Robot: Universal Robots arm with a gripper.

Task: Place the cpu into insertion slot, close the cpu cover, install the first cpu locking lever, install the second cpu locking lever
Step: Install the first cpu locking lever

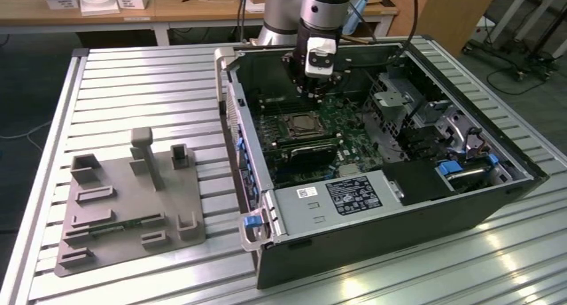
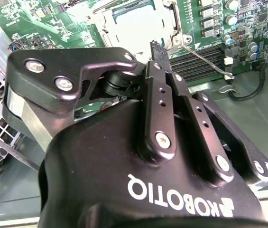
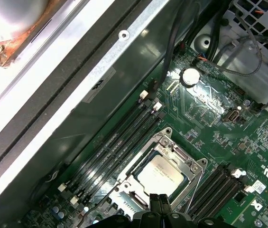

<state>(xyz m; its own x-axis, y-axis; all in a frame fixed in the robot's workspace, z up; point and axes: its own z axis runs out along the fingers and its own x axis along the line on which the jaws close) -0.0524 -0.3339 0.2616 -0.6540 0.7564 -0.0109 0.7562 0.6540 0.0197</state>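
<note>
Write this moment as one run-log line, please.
chip seated | cover down around chip | one lever sticking out | gripper shut, at cover edge

A slatted metal table [image 1: 133, 72] carried an open computer case [image 1: 381, 245], which lay on its side. A flat grey fixture [image 1: 119, 208] with raised blocks lay on the slats near the case, on the exterior view's left, not touching it.
</note>
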